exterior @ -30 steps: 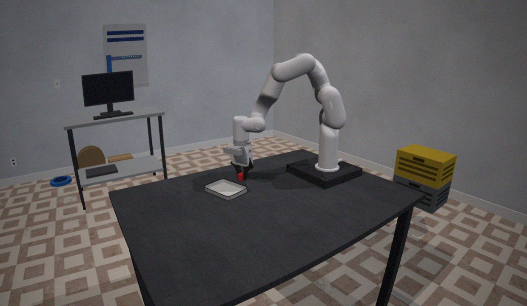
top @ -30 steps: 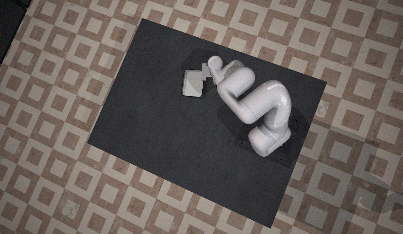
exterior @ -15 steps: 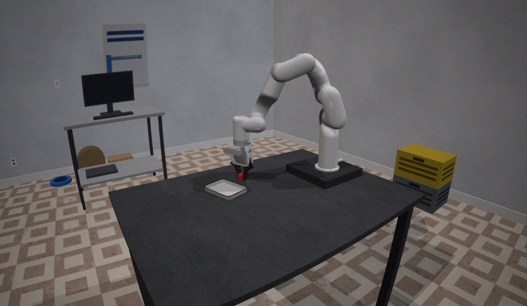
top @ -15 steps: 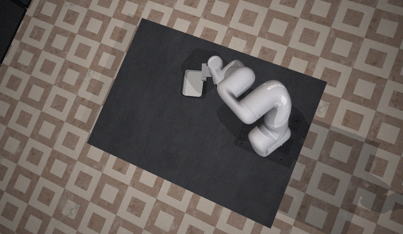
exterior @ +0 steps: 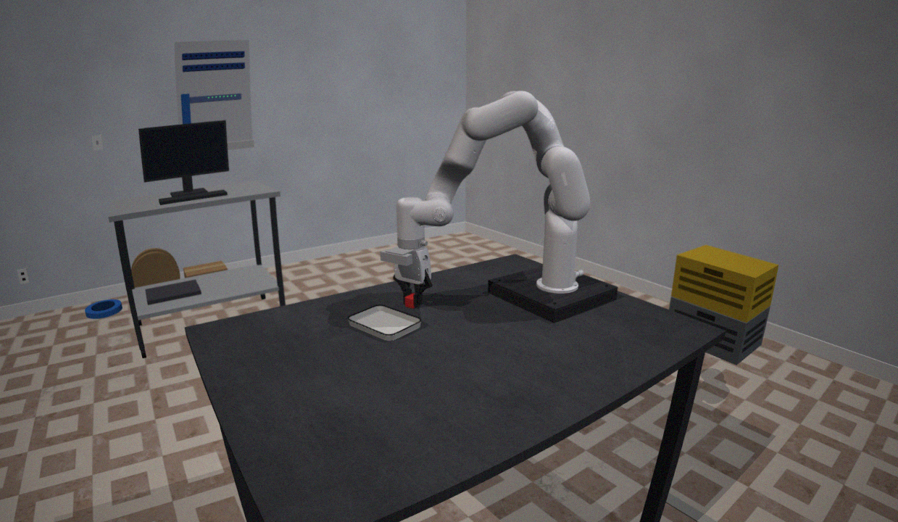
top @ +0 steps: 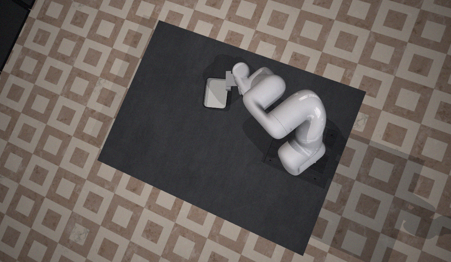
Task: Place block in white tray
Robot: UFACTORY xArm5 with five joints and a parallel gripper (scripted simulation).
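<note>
The claw [exterior: 411,299] is closed on the small red block [exterior: 409,300], its dark fingers [exterior: 417,293] pinching it from either side. The block hangs low, just beside the far-right corner of the white tray [exterior: 367,326], outside its rim as far as the exterior view shows (from above the wrist hides the block entirely). The tray lies flat on the dark tabletop [exterior: 438,389]. The white arm [exterior: 504,117] arches up from its black base plate [exterior: 594,295] and down again to the claw.
</note>
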